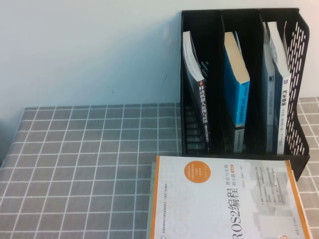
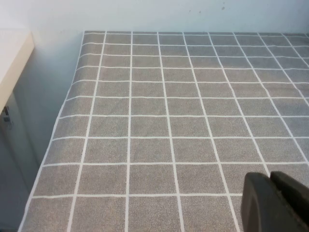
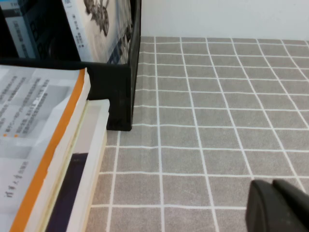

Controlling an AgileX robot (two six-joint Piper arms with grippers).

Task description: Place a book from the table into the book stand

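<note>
A white and orange book (image 1: 227, 199) lies flat on the table in front of the black book stand (image 1: 299, 159), on top of a second book (image 1: 151, 199). Both show in the right wrist view: the top book (image 3: 38, 140) and the lower book (image 3: 89, 159). The stand (image 3: 118, 92) has three slots, each with books standing in it. My left gripper (image 2: 270, 180) is shut and empty above bare cloth, away from the books. My right gripper (image 3: 273, 186) is shut and empty over the cloth beside the book stack. Neither gripper shows in the high view.
A grey checked tablecloth (image 1: 89, 159) covers the table. A white wall stands behind the stand. In the left wrist view the cloth's edge (image 2: 53, 130) drops off next to a pale shelf (image 2: 12, 58).
</note>
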